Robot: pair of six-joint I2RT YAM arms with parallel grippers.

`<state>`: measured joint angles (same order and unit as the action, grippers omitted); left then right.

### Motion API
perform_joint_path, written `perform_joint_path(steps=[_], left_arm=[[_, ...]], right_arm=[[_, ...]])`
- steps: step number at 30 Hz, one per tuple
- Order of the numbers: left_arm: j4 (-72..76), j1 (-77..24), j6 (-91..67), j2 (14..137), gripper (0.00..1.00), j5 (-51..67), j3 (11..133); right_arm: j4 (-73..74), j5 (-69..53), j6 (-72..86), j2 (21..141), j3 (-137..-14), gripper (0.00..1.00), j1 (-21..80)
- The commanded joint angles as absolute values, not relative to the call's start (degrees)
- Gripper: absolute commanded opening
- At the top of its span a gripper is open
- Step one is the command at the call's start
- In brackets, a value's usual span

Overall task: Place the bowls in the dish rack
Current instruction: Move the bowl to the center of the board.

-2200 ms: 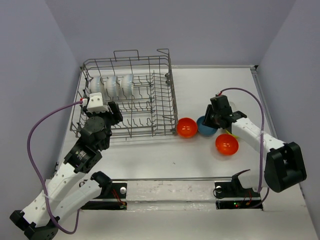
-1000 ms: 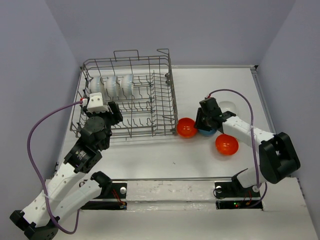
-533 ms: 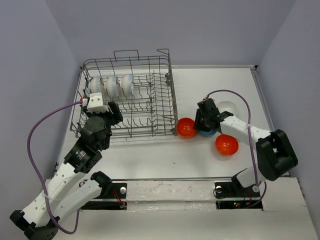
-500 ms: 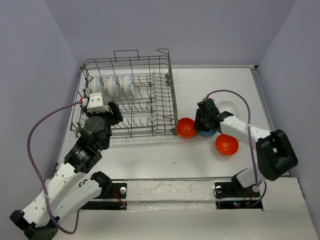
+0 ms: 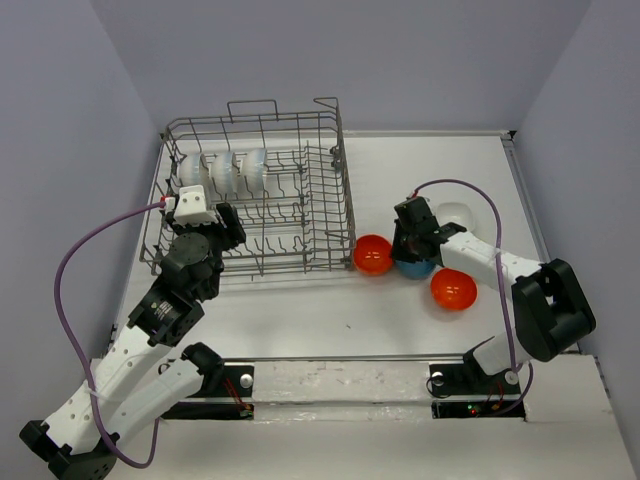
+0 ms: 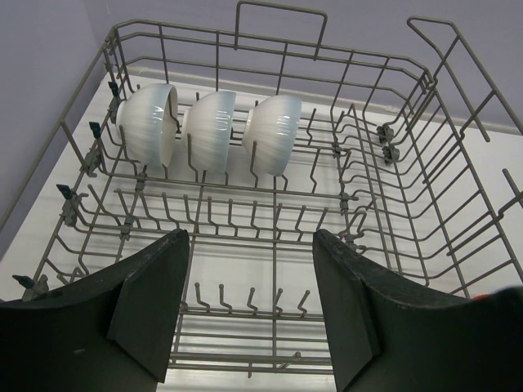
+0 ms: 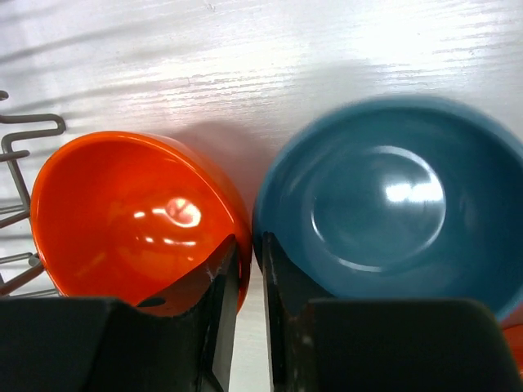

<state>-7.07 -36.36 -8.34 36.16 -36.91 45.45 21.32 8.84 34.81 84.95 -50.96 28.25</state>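
The grey wire dish rack (image 5: 341, 185) stands at the back left, with three white bowls (image 5: 226, 170) on edge in its far row. In the left wrist view these white bowls (image 6: 210, 131) sit beyond my left gripper (image 6: 249, 235), which hovers open and empty over the rack's near tines (image 6: 249, 304). My right gripper (image 5: 405, 250) is down between an orange-red bowl (image 7: 122, 212) and the blue bowl (image 7: 392, 212). Its fingers are pinched close on the blue bowl's left rim, one inside the bowl. A second orange-red bowl (image 5: 452, 288) lies to the right.
The first orange-red bowl (image 5: 374, 255) touches the rack's near right corner. A pale white bowl (image 5: 456, 214) rests on the table behind my right arm. Purple cables loop off both arms. Grey walls close in the table on three sides.
My right arm swung left and down onto the blue bowl, then narrowed its jaws on the rim; the bowl shows a slight blur. The left arm has not moved.
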Motion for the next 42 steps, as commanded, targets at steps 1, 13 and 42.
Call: perform_joint_path(steps=[1, 13, 42], left_arm=[[-4.22, -36.39, -7.91, 35.86, 0.71, -37.62, 44.82], [-4.22, -36.47, -7.82, 35.86, 0.72, -37.62, 44.74], [-4.31, -36.47, -7.82, 36.12, 0.72, -36.91, 44.83]], right_arm=[[18.98, 9.58, 35.51, 84.20, -53.00, 0.20, 29.00], [19.86, 11.16, 35.42, 82.27, -52.82, 0.11, 29.00], [21.88, 20.39, 35.07, 86.48, -59.23, 0.11, 29.00]])
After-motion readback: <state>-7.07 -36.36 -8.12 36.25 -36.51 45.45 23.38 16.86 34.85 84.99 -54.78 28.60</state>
